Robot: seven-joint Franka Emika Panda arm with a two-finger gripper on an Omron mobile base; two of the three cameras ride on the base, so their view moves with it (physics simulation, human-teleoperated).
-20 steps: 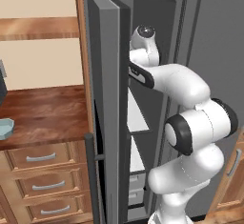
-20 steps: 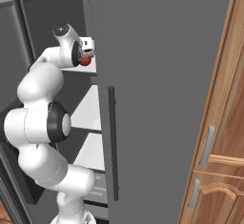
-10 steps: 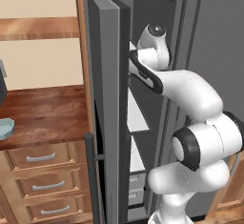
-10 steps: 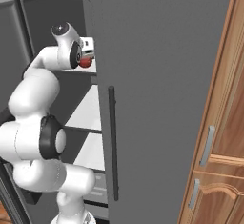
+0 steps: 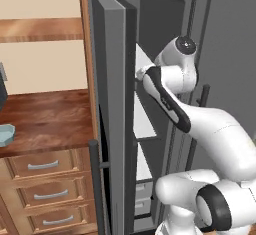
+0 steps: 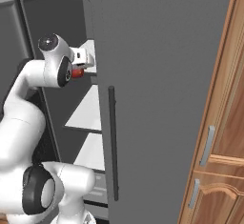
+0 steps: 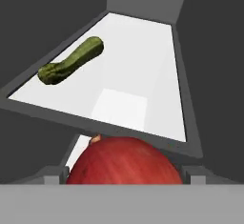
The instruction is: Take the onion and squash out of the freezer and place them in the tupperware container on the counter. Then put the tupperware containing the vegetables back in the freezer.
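Now the jaws are closed on the onion [image 7: 125, 162]: in the hand view its red dome sits right between the two finger tips, and in the right base view a patch of red shows at the gripper [image 6: 82, 71], tucked against the white hand. Compared with a second ago, the hand has backed away from the shelf. In the right base view the wrist sat closer to the door edge then, and it now lies further left and a little lower, with the onion travelling along. The shelf front edge crosses the hand view above the onion, so the ball looks clear of the shelf, though I cannot tell how far.

Behind it, the squash [image 7: 70, 61] lies on the white shelf [image 7: 143, 70] of the freezer [image 5: 112, 104], toward the left side, tilted and untouched.

Further out, the arm's elbow has swung wide to the right in the left base view, which fits a withdrawal through the open door. The tupperware container [image 5: 6, 134] waits at the far left edge of the counter [image 5: 50, 121], well apart from the freezer.

By my reading, the first pick is secured and the carry to the container comes next; the squash remains for a second trip.
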